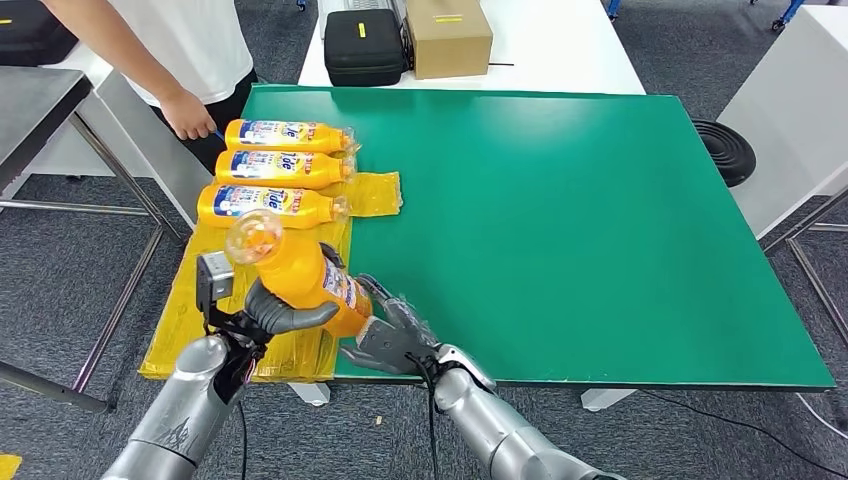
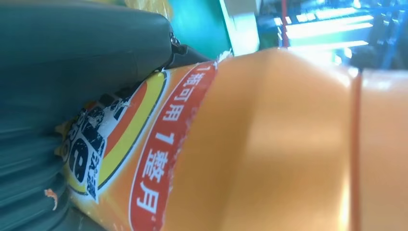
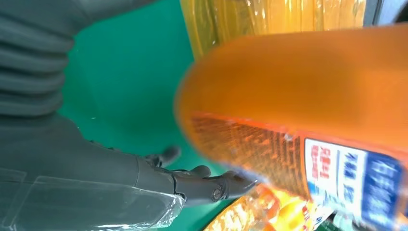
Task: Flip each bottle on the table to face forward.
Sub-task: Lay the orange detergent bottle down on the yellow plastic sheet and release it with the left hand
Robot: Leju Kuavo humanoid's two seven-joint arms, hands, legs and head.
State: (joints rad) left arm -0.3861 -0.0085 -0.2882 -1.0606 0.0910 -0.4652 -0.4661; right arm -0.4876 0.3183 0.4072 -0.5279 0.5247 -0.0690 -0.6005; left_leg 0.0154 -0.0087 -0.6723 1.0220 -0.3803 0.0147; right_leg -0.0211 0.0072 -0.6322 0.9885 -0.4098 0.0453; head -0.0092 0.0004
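Observation:
My left hand [image 1: 283, 313] grips an orange Tide bottle [image 1: 308, 274] around its body and holds it tilted above the table's near left corner, its clear cap [image 1: 253, 236] pointing up toward me. In the left wrist view the bottle's label [image 2: 159, 159] lies against the grey hand [image 2: 72, 57]. My right hand [image 1: 393, 337] is beside the bottle's base with its fingers spread and nothing in it. The right wrist view has its dark fingers [image 3: 211, 185] just under the bottle [image 3: 298, 96]; I cannot tell if they touch. Three more Tide bottles [image 1: 285, 168] lie side by side on a yellow plastic sheet [image 1: 372, 192].
The green table [image 1: 580, 220] stretches to the right. A person stands at the far left corner, one hand [image 1: 187, 113] near the farthest bottle. A black case [image 1: 363, 45] and a cardboard box [image 1: 448, 35] sit on the white table behind. A black round object [image 1: 725, 150] lies on the floor at the right.

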